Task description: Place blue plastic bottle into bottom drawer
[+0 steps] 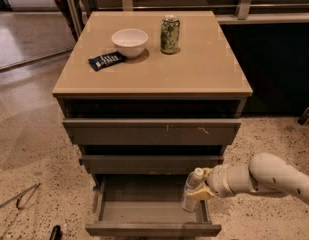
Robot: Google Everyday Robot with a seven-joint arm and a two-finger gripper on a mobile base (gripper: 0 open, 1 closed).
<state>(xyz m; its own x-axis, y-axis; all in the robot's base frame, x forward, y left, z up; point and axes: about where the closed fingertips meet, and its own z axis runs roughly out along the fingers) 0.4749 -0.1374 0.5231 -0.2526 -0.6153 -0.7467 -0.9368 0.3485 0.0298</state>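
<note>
Camera view: the gripper (202, 186), low at the cabinet's right, grips the upright blue plastic bottle (190, 200) inside the open bottom drawer (149, 229) (right end). The tan cabinet top (194, 69) holds a bowl (129, 41), a can (169, 34) and a dark packet (107, 60); the floor (34, 149) is speckled.

The robot's 1 white arm (274, 176) reaches in low from the right, nearly level, forearm pointing left. Its gripper (203, 188) sits low, right of centre, its 2 fingers (200, 194) clamped on the upright blue plastic bottle (190, 200).
</note>
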